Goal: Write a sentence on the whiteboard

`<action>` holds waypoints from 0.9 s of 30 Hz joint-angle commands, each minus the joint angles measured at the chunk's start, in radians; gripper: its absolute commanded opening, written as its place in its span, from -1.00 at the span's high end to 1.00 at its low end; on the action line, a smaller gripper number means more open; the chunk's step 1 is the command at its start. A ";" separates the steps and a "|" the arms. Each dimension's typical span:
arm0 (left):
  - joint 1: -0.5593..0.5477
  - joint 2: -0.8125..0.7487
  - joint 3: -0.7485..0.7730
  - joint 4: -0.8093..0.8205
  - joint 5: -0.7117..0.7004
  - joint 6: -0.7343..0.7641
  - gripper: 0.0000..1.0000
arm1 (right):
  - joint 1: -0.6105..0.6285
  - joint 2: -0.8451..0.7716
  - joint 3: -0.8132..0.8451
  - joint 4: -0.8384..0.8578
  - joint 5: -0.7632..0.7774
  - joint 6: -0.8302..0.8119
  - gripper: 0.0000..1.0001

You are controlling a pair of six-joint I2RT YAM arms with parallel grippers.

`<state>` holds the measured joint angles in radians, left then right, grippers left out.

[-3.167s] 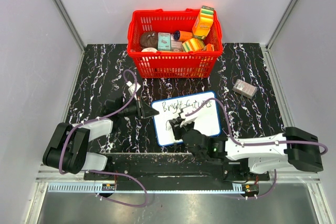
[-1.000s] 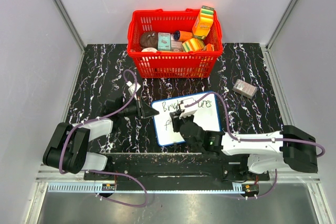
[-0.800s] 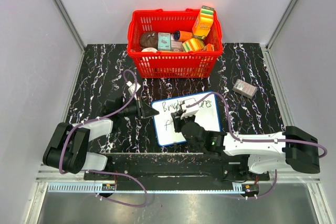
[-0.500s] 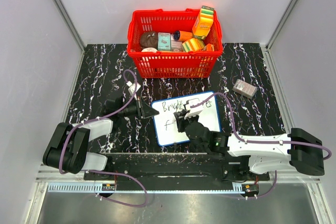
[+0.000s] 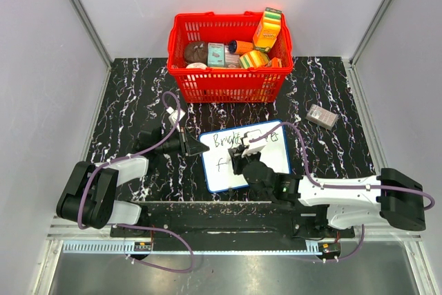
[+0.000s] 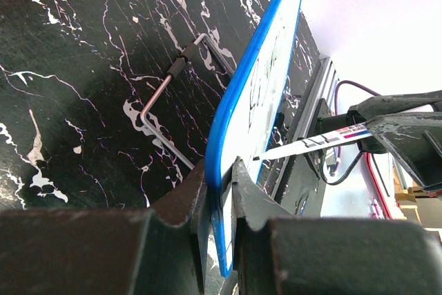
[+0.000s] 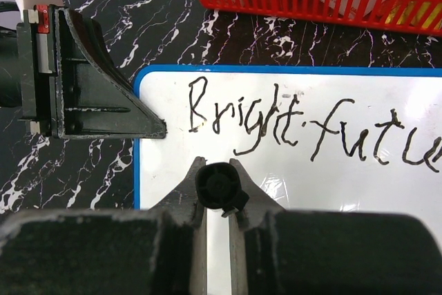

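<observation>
- Our right gripper (image 5: 237, 159) has shifted right, with an "f" under the sentence (image 7: 276, 126).
- Its jaws clamp the marker (image 7: 219, 186).
- Left gripper (image 6: 219, 179) pinches the whiteboard (image 5: 276, 158) edge, near the red basket (image 5: 230, 81).

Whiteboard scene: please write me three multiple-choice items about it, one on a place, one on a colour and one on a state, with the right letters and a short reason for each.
1. Where does the red plastic basket stand in the top view?
A. Behind the blue-rimmed white whiteboard, farther from the arm bases.
B. On the whiteboard.
C. Left of both arms.

2. What colour is the handwritten lettering on the whiteboard?
A. Red.
B. Green.
C. Black.

3. What is the state of the left gripper?
A. Open above the basket.
B. Shut on the whiteboard's edge.
C. Shut on a cup.

Answers: 1 A, the basket lies beyond the board's far edge. 2 C, the strokes are black. 3 B, it clamps the blue rim in the left wrist view.
</observation>
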<state>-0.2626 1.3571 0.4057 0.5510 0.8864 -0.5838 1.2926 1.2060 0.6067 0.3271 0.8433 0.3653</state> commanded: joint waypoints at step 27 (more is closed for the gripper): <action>0.003 0.030 0.007 -0.037 -0.118 0.111 1.00 | -0.006 -0.071 -0.035 -0.092 0.048 0.090 1.00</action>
<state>-0.2626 1.3575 0.4057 0.5507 0.8864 -0.5838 1.2926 1.1641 0.5774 0.2550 0.8124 0.4545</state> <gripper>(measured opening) 0.159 0.144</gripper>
